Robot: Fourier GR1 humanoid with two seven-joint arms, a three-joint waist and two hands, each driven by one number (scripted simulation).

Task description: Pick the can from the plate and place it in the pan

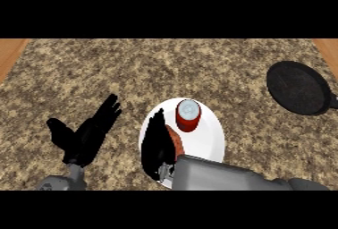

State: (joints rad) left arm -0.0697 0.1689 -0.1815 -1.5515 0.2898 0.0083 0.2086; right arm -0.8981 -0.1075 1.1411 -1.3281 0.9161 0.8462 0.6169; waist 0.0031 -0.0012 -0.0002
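Note:
A red can (188, 116) with a silver top stands upright on the far part of a white plate (208, 138) at the middle of the counter. My right hand (157, 142) lies over the plate's left side, just left of and nearer than the can, fingers straight and pointing away; a small gap separates it from the can. A black pan (299, 88) sits at the far right of the counter, with nothing in it. My left hand (87, 134) rests open at the left, fingers up.
The speckled stone counter (132, 67) spreads between plate and pan. Wooden strips (10, 53) show at the far left and far right corners. My right forearm (224, 176) comes in from the lower edge.

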